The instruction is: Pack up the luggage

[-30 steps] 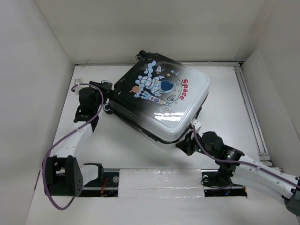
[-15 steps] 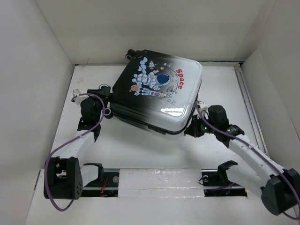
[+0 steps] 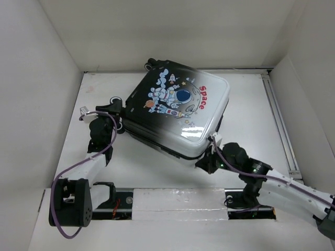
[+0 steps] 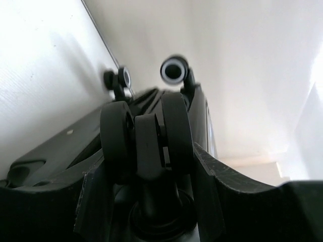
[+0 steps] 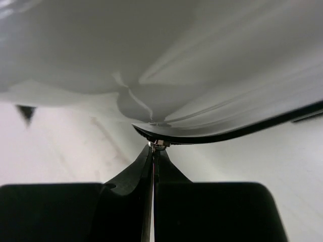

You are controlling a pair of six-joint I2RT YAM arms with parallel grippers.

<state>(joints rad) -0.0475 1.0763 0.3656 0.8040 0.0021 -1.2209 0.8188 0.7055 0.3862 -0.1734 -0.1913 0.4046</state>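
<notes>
The luggage lies closed and flat on the white table, its astronaut and red "Space" print facing up. My left gripper is at its left end, shut on a black twin caster wheel, with a finger pressed against each side. Two more casters show beyond it. My right gripper is at the near white corner. In the right wrist view, the right gripper has its fingers shut on a small metal zipper pull under the shell's rim.
White walls enclose the table on the left, back and right. A metal rail runs along the right side. The arms' mounting bar lies across the near edge. A purple cable loops along the left arm.
The luggage swung toward the back left, then returned. My right gripper went up along the right rim and came back to the near corner. The left gripper stayed on the wheel.
</notes>
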